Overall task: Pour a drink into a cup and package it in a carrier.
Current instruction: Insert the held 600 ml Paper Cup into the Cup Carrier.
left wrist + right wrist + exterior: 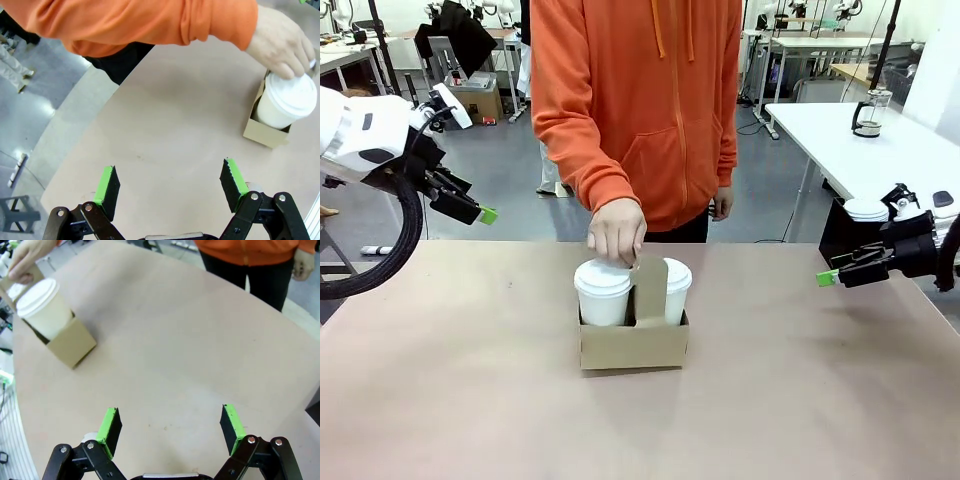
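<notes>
A small brown cardboard carrier with a tall handle tab in the middle sits near the middle of the light brown table. Two white paper cups with white plastic lids stand in its two slots. The left cup is in the left slot, and the right cup is in the right slot, partly behind the tab. Which of them is the taller cup cannot be told.

A person in an orange hooded top stands at the far side of the table. The person's hand reaches down and touches the top of the handle tab, just above the left cup's lid.

The left gripper hangs in the air at the left, above the far left edge of the table and well apart from the carrier. In the left wrist view its jaws stand wide with nothing between them, and the carrier shows far off with the hand on it. The right gripper hangs at the right side, also well apart from the carrier. In the right wrist view its jaws stand wide too, with nothing in them.

On a white table far back on the right stands a clear glass carafe with a black handle.
</notes>
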You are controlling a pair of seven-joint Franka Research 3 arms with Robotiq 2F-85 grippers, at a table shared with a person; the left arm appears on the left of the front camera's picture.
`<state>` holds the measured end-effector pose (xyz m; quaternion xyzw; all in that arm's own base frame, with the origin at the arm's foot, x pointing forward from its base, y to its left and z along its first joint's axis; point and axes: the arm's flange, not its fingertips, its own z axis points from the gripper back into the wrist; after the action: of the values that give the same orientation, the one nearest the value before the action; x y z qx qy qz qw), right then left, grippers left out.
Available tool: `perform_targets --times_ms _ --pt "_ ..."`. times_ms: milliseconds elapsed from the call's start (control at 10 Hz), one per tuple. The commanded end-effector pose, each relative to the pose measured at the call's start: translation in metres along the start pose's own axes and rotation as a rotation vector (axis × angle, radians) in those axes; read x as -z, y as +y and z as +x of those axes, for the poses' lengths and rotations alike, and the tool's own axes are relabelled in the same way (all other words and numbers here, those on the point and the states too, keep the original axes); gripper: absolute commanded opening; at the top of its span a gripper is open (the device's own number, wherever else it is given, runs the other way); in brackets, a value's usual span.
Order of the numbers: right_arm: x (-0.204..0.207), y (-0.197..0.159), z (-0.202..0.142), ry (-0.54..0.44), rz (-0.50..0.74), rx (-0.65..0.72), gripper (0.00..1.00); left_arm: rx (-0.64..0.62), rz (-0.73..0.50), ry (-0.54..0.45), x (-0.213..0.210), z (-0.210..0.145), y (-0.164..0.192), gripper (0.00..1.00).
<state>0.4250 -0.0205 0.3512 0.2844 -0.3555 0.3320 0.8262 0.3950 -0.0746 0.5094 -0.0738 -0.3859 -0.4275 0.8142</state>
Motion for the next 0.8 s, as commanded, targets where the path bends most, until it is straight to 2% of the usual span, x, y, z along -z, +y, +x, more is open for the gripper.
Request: perform_targets --times_ms 0,700 --pt "-0.003 -0.0008 0.0014 0.001 0.003 -0.007 1.0 -0.011 -0.006 -0.002 0.0009 -0.0009 0.0006 1.0" --pt "-0.003 -0.0008 0.0014 0.001 0.003 -0.007 1.0 -0.011 -0.006 -0.002 0.0009 -0.0009 0.0006 1.0"
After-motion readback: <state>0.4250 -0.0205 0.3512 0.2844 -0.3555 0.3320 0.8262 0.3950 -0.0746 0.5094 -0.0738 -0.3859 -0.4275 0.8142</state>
